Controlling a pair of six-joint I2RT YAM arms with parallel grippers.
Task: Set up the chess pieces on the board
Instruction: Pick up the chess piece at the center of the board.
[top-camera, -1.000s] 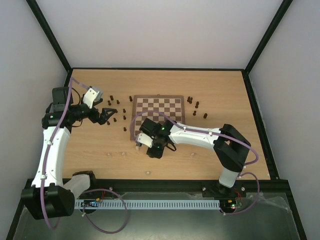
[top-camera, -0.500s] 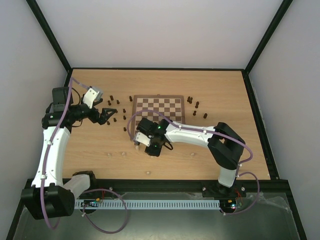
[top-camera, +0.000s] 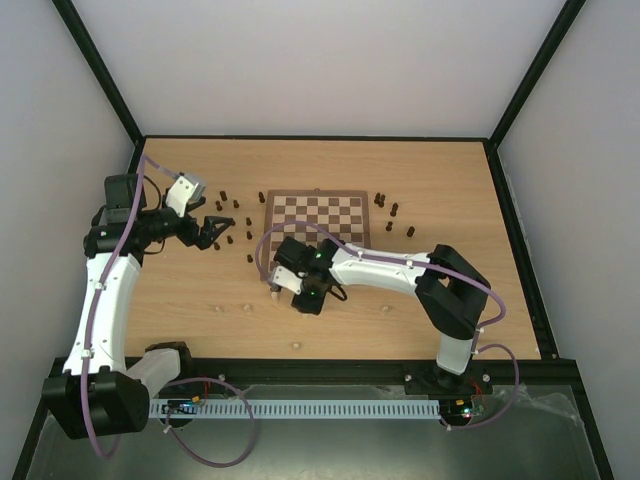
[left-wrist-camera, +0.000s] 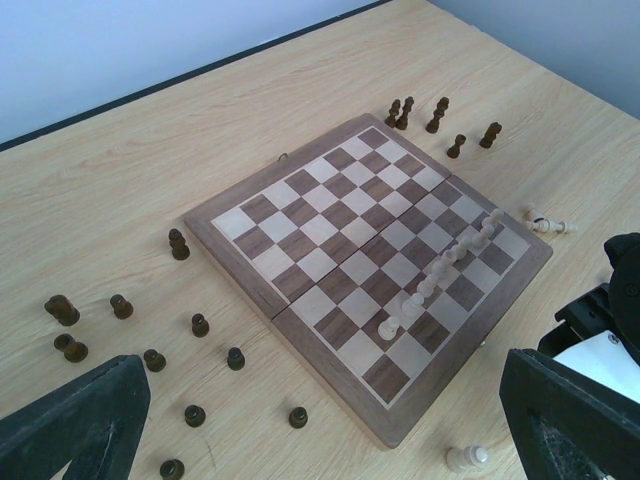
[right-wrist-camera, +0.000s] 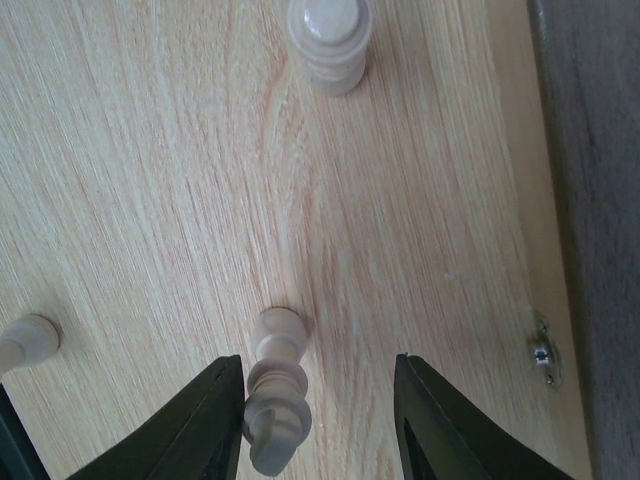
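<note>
The board (top-camera: 315, 210) lies at the middle back of the table, and a diagonal row of pale pawns (left-wrist-camera: 440, 268) stands along its near side. My right gripper (top-camera: 277, 290) hangs low over the table just off the board's near left corner. Its jaws are open around an upright pale piece (right-wrist-camera: 275, 400), which stands against the left finger (right-wrist-camera: 215, 425), with a wide gap to the right finger. My left gripper (top-camera: 215, 232) hovers wide open and empty over dark pieces (top-camera: 235, 225) left of the board.
More dark pieces (top-camera: 390, 207) stand by the board's far right corner. Pale pieces are scattered on the near tabletop (top-camera: 247, 307), one stands ahead of the right fingers (right-wrist-camera: 329, 40), and another lies off the board corner (left-wrist-camera: 468, 458). The board's rim (right-wrist-camera: 600, 200) runs close on the right.
The right gripper shifted slightly left and toward the board's corner, and its jaws narrowed a little around the pale piece. The left arm has not moved.
</note>
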